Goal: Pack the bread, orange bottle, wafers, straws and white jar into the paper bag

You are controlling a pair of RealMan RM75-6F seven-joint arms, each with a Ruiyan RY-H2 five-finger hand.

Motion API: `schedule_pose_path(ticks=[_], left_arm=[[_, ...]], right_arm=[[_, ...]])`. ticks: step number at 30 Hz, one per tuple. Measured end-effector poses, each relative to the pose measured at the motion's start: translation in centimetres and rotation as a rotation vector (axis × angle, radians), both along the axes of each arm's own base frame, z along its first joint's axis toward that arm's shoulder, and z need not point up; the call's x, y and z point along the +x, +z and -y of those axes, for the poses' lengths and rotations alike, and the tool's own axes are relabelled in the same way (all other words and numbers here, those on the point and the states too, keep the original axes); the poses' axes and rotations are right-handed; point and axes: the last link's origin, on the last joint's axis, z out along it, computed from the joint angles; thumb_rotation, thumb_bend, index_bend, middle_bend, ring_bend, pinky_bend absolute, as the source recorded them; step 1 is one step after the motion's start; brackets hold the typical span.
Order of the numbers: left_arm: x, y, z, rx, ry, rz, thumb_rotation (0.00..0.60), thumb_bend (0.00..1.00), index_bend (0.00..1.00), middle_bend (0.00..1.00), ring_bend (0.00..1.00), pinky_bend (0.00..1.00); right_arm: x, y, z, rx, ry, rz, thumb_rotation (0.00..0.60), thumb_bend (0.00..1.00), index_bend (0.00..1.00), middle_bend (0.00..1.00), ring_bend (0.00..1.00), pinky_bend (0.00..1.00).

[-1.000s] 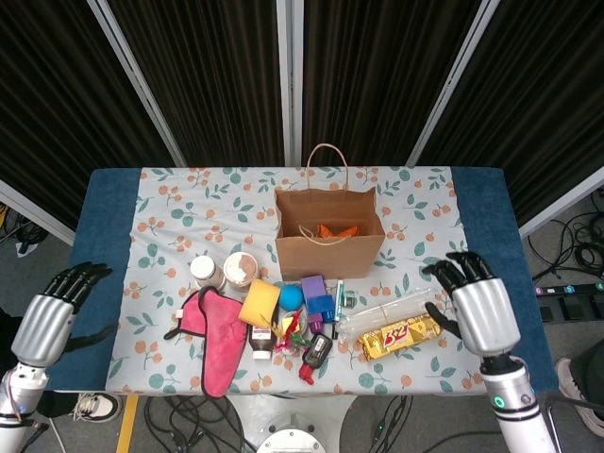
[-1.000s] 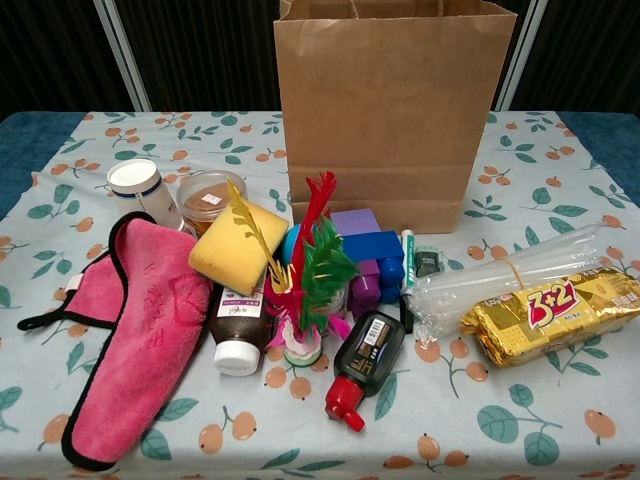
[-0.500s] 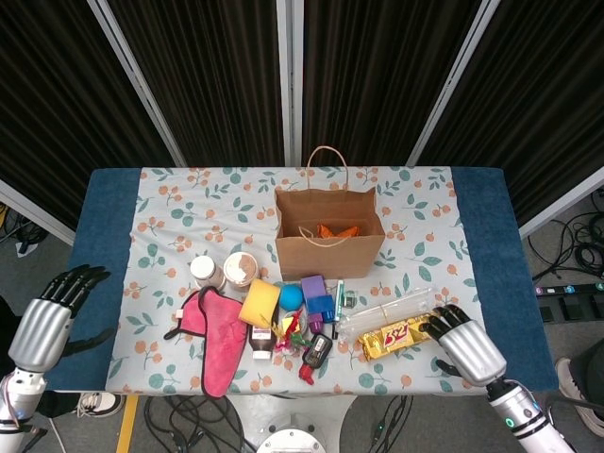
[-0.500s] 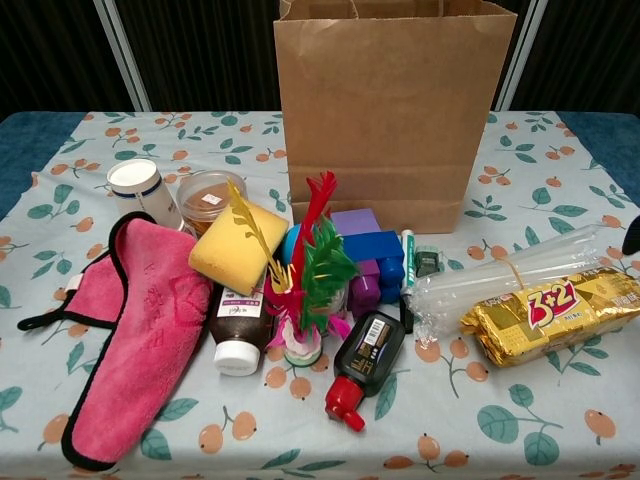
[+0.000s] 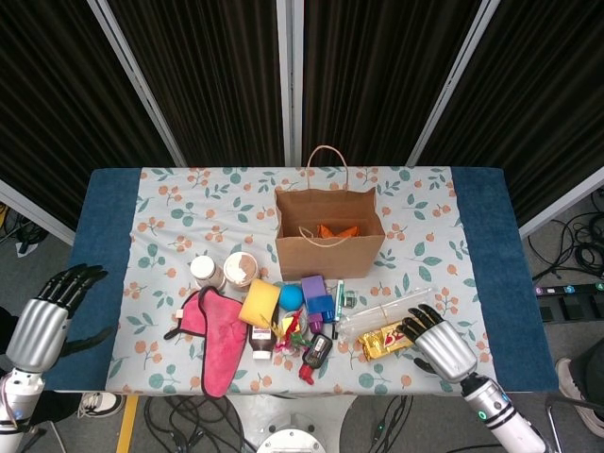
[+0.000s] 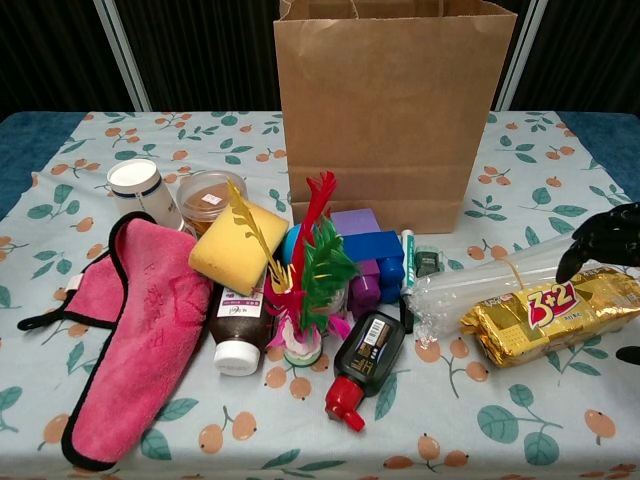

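Right hand (image 5: 436, 342) now slid in over gold foil wafer pack (image 6: 545, 315) beside clear bagged straws (image 6: 500, 277), fingers spread, holding nothing, left hand (image 5: 47, 316) open off table edge, brown paper bag (image 5: 328, 231) upright behind w/ something orange inside.

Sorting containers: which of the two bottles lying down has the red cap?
The black bottle, nearer the wafers; the brown bottle beside the pink cloth has a white cap.

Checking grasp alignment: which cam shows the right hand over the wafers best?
Head view: the whole right hand shows, fingers spread above the gold wafers pack's right end. Chest view catches only dark fingertips at the frame edge, though the wafers read clearer there.
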Motion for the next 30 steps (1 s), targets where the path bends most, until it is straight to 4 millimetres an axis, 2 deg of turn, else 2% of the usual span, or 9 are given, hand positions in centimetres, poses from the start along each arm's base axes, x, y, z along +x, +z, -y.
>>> schedule_pose_path(ticks=[6,13,20,27,30], left_arm=[[-0.2,0.0,0.0,-0.001,-0.003,-0.004,0.600,0.10,0.23,0.29,0.17,0.22],[-0.1,0.1,0.1,-0.002,-0.004,0.010,0.600,0.10,0.23,0.29,0.17,0.22],[0.0,0.1,0.3,-0.006,-0.004,0.024,0.600,0.10,0.23,0.29,0.17,0.22],[0.3,-0.1,0.3,-0.013,-0.013,0.029,0.600,0.10,0.23,0.29,0.17,0.22],[0.4,-0.2,0.2,-0.013,-0.017,0.025,0.600,0.10,0.23,0.29,0.17,0.22]], right_arm=[[-0.4,-1.7,0.6,0.015,-0.032,0.013,0.600,0.00,0.33,0.33,0.18,0.19],[-0.6,-2.3,0.7,0.026,-0.054,0.011,0.600,0.00,0.33,0.33,0.18,0.19],[-0.8,-1.9,-0.1,0.043,-0.080,0.020,0.600,0.01,0.33,0.33,0.18,0.19],[-0.8,-0.2,-2.3,0.060,-0.097,0.055,0.600,0.01,0.33,0.33,0.18,0.19],[-0.5,0.2,-2.5,0.040,-0.084,0.062,0.600,0.01,0.33,0.33,0.18,0.19]])
